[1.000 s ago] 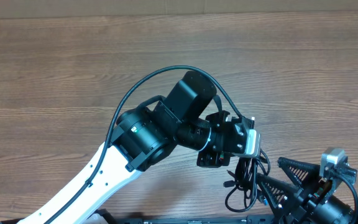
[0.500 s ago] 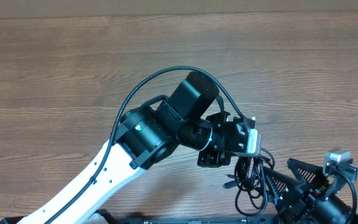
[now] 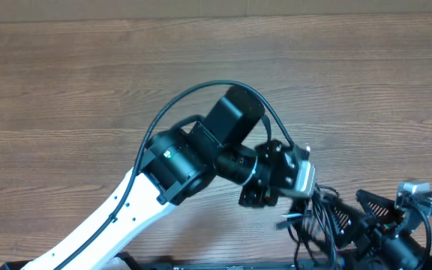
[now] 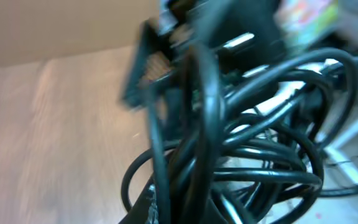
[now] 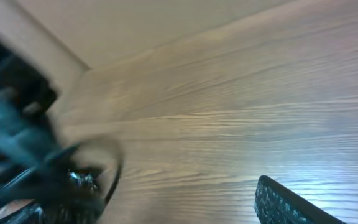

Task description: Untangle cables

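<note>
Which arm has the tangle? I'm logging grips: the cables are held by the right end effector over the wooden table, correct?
Wrong arm: the cables are held by the left end effector, shut on them, over the wooden table. The overhead view shows it; the right end effector stands open beside them.

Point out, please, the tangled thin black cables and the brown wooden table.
tangled thin black cables (image 4: 199, 124): left wrist view, an upright strand.
brown wooden table (image 3: 88, 75): overhead view, bare top.

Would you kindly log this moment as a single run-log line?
left gripper: shut on cables | right gripper: open, beside cables | cables: knotted bundle
</note>
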